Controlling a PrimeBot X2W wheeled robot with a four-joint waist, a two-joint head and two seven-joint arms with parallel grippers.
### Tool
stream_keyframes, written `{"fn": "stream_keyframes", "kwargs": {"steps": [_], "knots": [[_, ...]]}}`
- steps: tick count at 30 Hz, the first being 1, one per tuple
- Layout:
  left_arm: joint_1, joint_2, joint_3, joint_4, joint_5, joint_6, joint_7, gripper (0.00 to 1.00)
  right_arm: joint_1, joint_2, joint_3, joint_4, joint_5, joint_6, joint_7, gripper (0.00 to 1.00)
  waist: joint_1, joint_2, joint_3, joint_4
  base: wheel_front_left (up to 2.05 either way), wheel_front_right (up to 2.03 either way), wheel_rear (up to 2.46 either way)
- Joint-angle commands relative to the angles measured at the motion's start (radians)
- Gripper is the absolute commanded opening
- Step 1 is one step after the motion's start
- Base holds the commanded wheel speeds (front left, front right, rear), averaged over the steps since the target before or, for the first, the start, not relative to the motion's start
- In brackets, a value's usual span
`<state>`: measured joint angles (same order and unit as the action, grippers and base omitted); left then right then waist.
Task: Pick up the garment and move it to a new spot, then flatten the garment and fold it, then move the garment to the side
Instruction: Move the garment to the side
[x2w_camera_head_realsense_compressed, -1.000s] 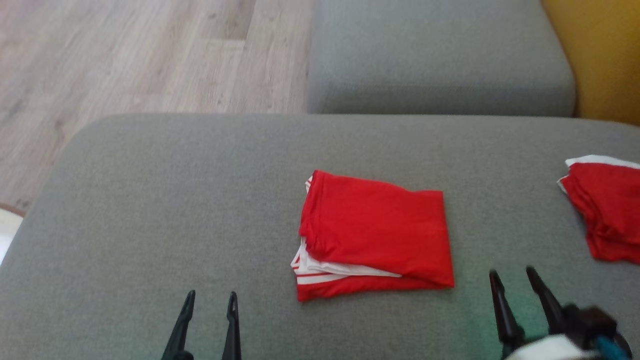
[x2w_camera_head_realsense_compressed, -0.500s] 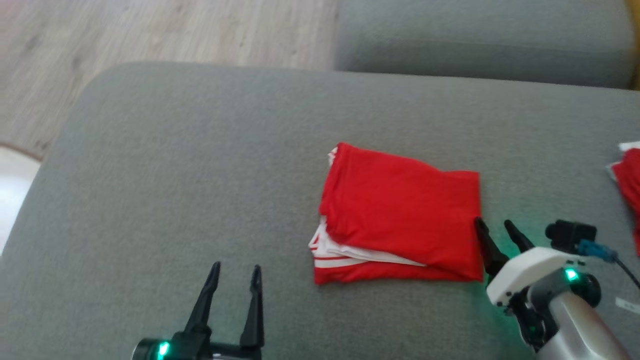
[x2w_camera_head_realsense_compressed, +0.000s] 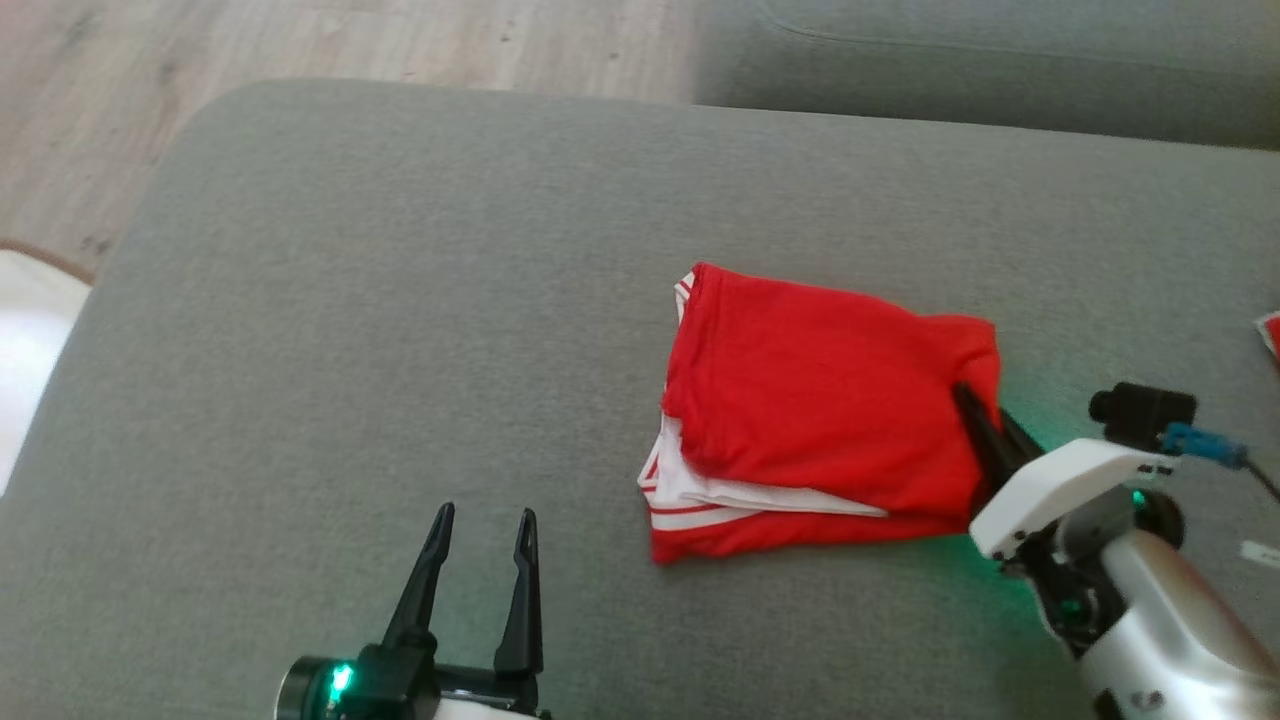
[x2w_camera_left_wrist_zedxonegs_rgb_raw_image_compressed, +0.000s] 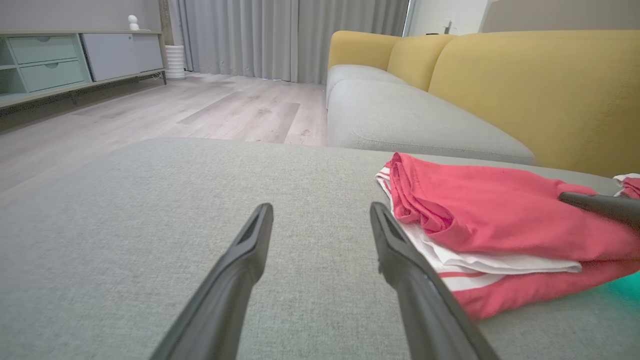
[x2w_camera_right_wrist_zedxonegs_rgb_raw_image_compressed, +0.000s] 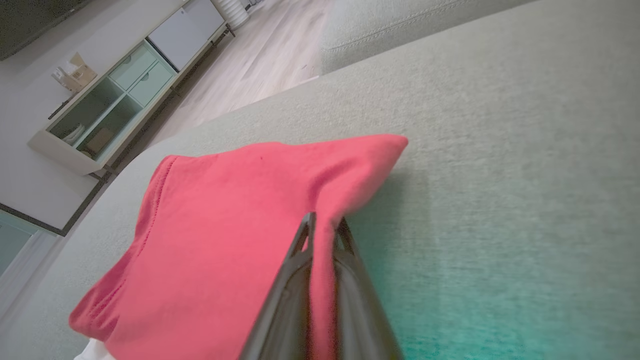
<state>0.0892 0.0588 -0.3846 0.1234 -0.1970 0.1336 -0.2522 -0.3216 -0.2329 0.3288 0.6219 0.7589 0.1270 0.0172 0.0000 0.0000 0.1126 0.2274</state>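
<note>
Garment: folded red stack, white striped sleeve layers showing at its near edge, lying on the grey cushion directly ahead of the right tool and ahead-right of the left tool.

Right tool: pinched tight on the stack's right edge, with a ridge of red cloth squeezed between the fingers and the corner beyond the tips puckered upward. Cannot tell how many layers sit inside the pinch, whether the top one alone or the whole stack.

Left tool: fingers parted, holding nothing, low over bare cushion just short of the striped corner.

Likely step, judging by the finished fold: shifting the stack to the side.

To do it well:
- Check the bite first. With only the top layer caught, risk of peeling the fold open on any lift.
- Favour a low, slow carry over a high one, to stop the loose end from swinging and unfolding.
- Bring the left tool under or onto the striped corner for support at the far end of the stack.
- Avoid a plain drag, given the likely snagging of the bottom layers on the rough cushion weave.
- Aim for a bare patch well clear of the second red cloth out to the right of the right tool.
- Let go only with the stack lying flat.
</note>
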Motion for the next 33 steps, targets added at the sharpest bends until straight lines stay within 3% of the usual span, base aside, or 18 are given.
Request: {"fn": "stream_keyframes", "kwargs": {"steps": [1, 7, 13, 18, 23, 24, 25, 26, 33], "knots": [[-0.036, -0.008, 0.029, -0.028, -0.008, 0.007, -0.010, 1.00, -0.034, -0.031, 0.020, -0.037, 0.006, 0.004, -0.015, 0.00, 0.0000, 0.0000, 0.001, -0.014, 0.00, 0.00, 0.00], [-0.039, -0.008, 0.041, -0.041, -0.011, 0.000, -0.010, 1.00, -0.044, -0.152, 0.033, -0.103, -0.010, 0.004, -0.011, 0.00, 0.0000, 0.0000, 0.022, -0.104, 0.00, 0.00, 0.00], [-0.087, -0.008, 0.049, -0.057, -0.008, -0.016, -0.010, 1.00, -0.102, -0.366, -0.018, -0.177, -0.077, 0.004, 0.057, 0.00, 0.0000, 0.0000, 0.105, -0.208, 0.00, 0.00, 0.00], [-0.136, -0.008, 0.053, -0.058, 0.012, -0.027, -0.010, 1.00, -0.169, -0.521, -0.064, -0.224, -0.132, 0.004, 0.114, 0.00, 0.0000, 0.0000, 0.176, -0.251, 0.00, 0.00, 0.00], [-0.184, -0.009, 0.053, -0.062, 0.009, -0.042, -0.010, 1.00, -0.221, -0.621, -0.127, -0.233, -0.174, 0.004, 0.136, 0.00, 0.0000, 0.0000, 0.221, -0.262, 0.00, 0.00, 0.00], [-0.190, -0.009, 0.052, -0.069, 0.001, -0.045, -0.010, 1.00, -0.227, -0.630, -0.139, -0.229, -0.186, 0.004, 0.137, 0.24, 0.0000, 0.0000, 0.223, -0.262, 0.00, 0.00, 0.00], [-0.194, -0.009, 0.053, -0.076, -0.004, -0.048, -0.010, 1.00, -0.231, -0.634, -0.149, -0.223, -0.199, 0.004, 0.139, 0.81, 0.0000, 0.0000, 0.224, -0.263, 0.00, 0.00, 0.00], [-0.195, -0.009, 0.053, -0.083, -0.013, -0.052, -0.010, 1.00, -0.235, -0.634, -0.160, -0.218, -0.217, 0.004, 0.139, 1.00, 0.0000, 0.0000, 0.223, -0.262, 0.00, 0.00, 0.00], [-0.173, -0.009, 0.050, -0.061, -0.026, -0.058, -0.010, 1.00, -0.207, -0.517, -0.195, -0.204, -0.405, 0.004, 0.070, 1.00, 0.0000, 0.0000, 0.150, -0.240, 0.00, 0.00, 0.00]]}}
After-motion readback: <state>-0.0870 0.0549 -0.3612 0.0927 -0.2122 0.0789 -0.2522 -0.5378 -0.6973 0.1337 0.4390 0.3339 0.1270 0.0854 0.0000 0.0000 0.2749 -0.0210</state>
